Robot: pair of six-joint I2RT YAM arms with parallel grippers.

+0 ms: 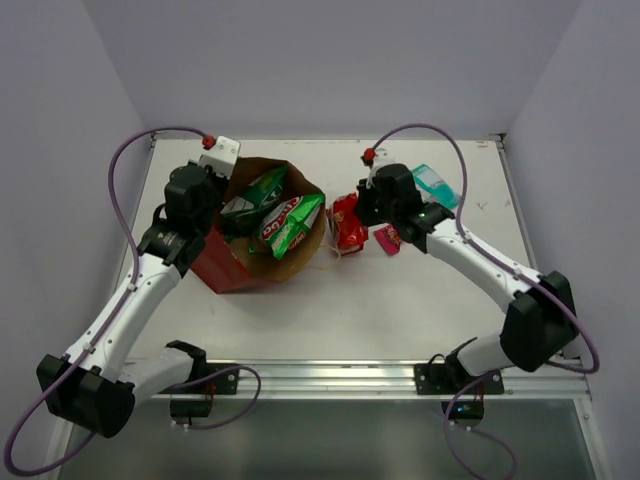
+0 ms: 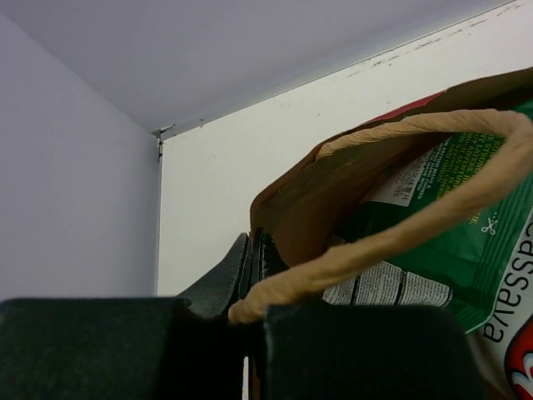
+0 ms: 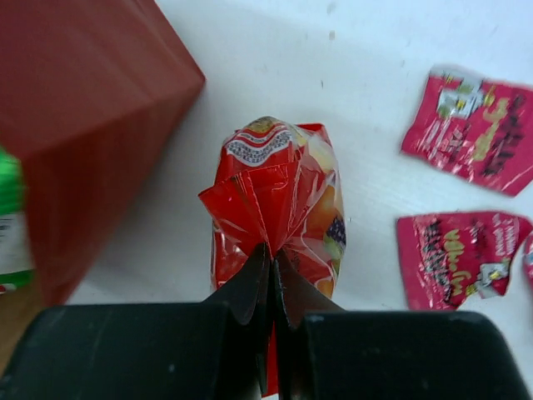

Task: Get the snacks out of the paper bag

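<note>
Top view, bag: brown-and-red paper bag with string handles [image 1: 225, 265] on the white tabletop [image 1: 400, 310], mouth open; 2 green-and-white foil packets [image 1: 288, 222] inside.
Top view, outside: red foil packet [image 1: 347, 222] just beside the mouth; small pink packet [image 1: 387, 238] and teal packet [image 1: 437, 185] further right.
Left wrist view: left jaws pinched together on the bag's brown rim by its tan handle [image 2: 400, 233].
Right wrist view: right jaws clamped on the red packet's crimped end; 2 pink packets [image 3: 470, 125] lie nearby.

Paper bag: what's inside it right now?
In the paper bag two packets show at the mouth: a dark green packet and a green-and-white packet. Anything under them is hidden by them and the walls.
</note>
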